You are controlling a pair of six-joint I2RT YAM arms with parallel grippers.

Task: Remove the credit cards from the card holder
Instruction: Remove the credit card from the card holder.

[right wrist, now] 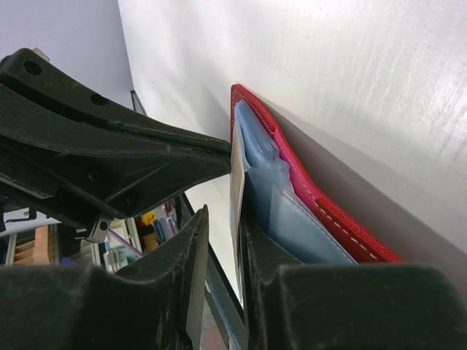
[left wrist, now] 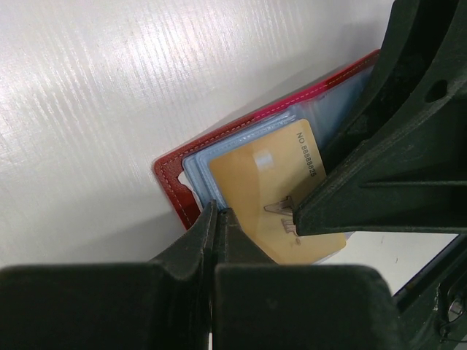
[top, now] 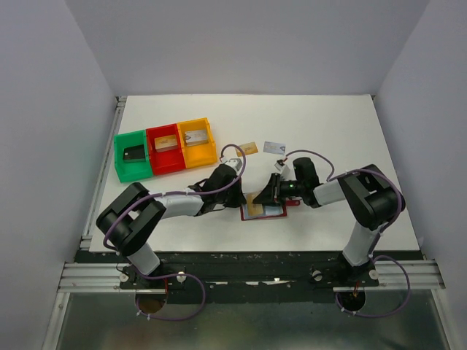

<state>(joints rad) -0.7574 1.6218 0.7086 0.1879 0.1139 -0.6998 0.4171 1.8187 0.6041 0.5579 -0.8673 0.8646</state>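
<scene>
Gold card point(left wrist: 266, 186) lies askew in card holder point(left wrist: 172, 179).

The right gripper point(right wrist: 222, 281) straddles an edge-on credit card point(right wrist: 237, 186), jaws slightly apart, beside the red card holder point(right wrist: 325, 208) with blue lining; the left gripper point(right wrist: 213, 149) meets the card's edge

Left wrist view: I read 1 printed line on gold card point(left wrist: 266, 197) sitting in card holder point(left wrist: 175, 179): "NO.88888625", small dark print along card's upper right edge. I am less sure of last 2 digits. Small dark mark lower on same card, not legible.
Top view: loose tan card point(top: 248, 148) and silver card point(top: 273, 147) on table point(top: 328, 131) carry print too small for me to read. Same for cards in green bin point(top: 135, 176), red bin point(top: 168, 170), orange bin point(top: 198, 162).
Right wrist view: I read nothing.
</scene>
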